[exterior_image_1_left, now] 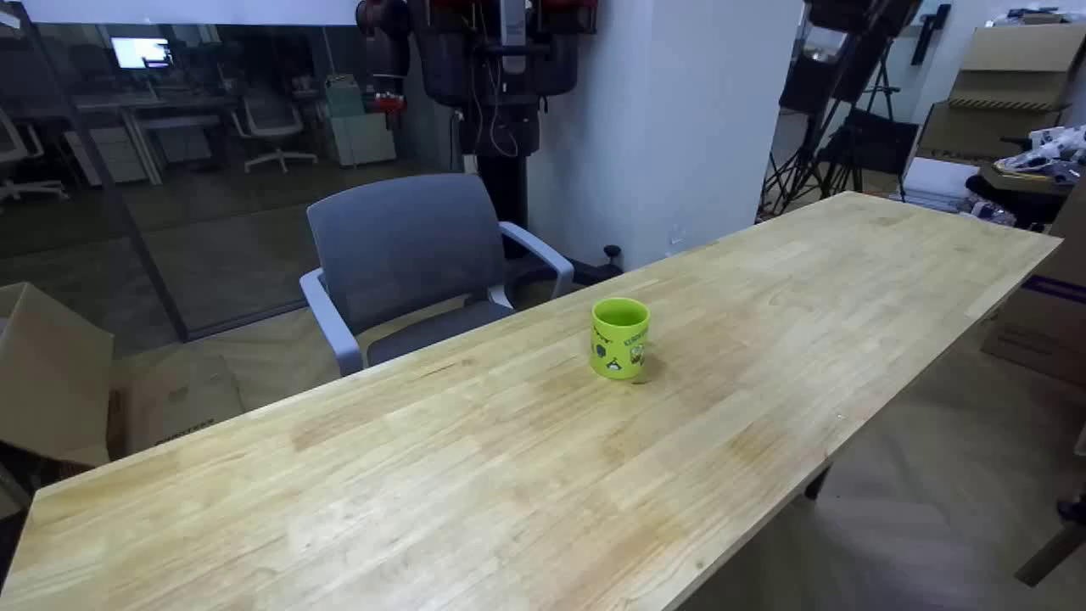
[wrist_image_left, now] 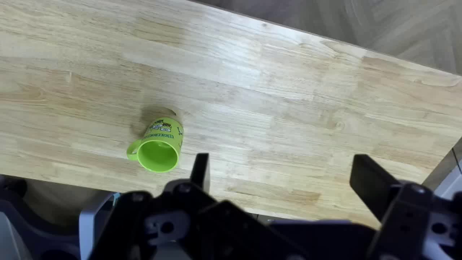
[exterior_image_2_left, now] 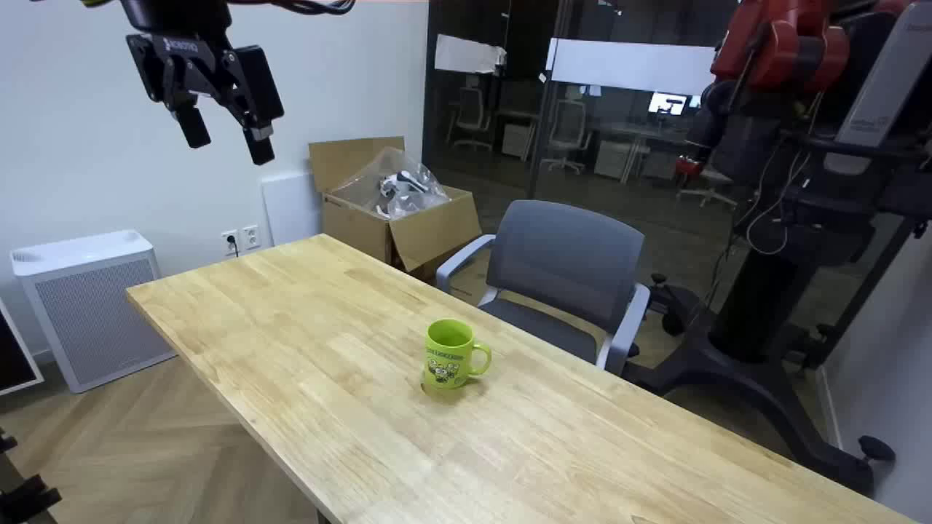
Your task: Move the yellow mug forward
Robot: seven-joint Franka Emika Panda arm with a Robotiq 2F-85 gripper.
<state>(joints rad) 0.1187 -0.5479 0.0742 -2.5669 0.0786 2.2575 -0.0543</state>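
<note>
The yellow mug, lime green with printed figures, stands upright on the long wooden table in both exterior views (exterior_image_1_left: pixel 619 344) (exterior_image_2_left: pixel 445 356). Its handle shows in an exterior view and, pointing left, in the wrist view (wrist_image_left: pixel 162 135); in the other exterior picture the handle is hidden. My gripper (exterior_image_2_left: pixel 228 138) is open and empty, high above the table. In the wrist view the gripper (wrist_image_left: pixel 281 162) has its fingers wide apart with only tabletop between them. The mug lies outside the fingers, left of the left finger and not touching it.
The wooden table (exterior_image_1_left: pixel 475 475) also shows in an exterior view (exterior_image_2_left: pixel 349 342). A grey chair (exterior_image_1_left: pixel 407 246) stands close to its long edge, as also seen in an exterior view (exterior_image_2_left: pixel 568 255). Behind it stands a red and black robot (exterior_image_2_left: pixel 779 65). An open cardboard box (exterior_image_2_left: pixel 437 225) is near a table end.
</note>
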